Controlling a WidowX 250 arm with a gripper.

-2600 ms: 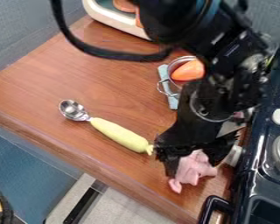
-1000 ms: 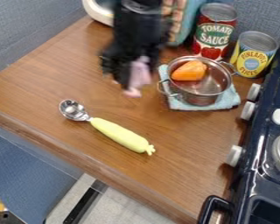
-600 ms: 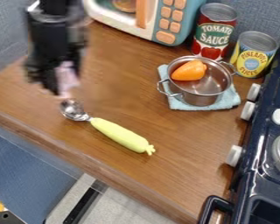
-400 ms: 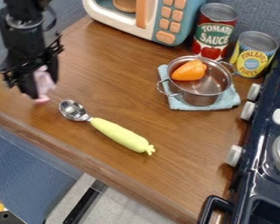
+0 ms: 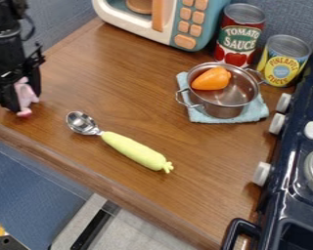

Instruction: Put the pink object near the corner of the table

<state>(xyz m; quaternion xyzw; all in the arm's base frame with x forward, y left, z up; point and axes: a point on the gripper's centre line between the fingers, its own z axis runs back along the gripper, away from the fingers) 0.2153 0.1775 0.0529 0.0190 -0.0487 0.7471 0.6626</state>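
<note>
Spoon: the spoon (image 5: 134, 149) is lying on the surface (image 5: 126, 105), roughly along its front edge, its metal bowl pointing left and its yellow-green handle running down to the right. The bowl is the nearest thing to the pink object, sitting just to its right with a gap between.
Stove: the stove (image 5: 286, 166) is lining the right edge of the surface, its white knobs facing the wood.
Microwave: the toy microwave (image 5: 190, 25) is standing at the back edge, left of the cans.
Cans: the red can (image 5: 236, 40) is standing upright behind the pot; the yellow can (image 5: 283, 63) is standing upright beside it, to the right, by the stove.
Cloth: the blue cloth (image 5: 256, 114) is lying flat under the pot, showing around its base.
Pot: the metal pot (image 5: 223, 110) is resting on the cloth, toward the back right, holding the orange pepper.
Pepper: the orange pepper (image 5: 211, 79) is sitting in the left part of the pot.
Hand: the hand (image 5: 19, 100) is pointing down over the left corner area of the surface, gripping the pink object.
Pink object: the pink object (image 5: 27, 93) is sitting between the fingers near the left corner; whether it is touching the wood, I cannot tell.
</note>
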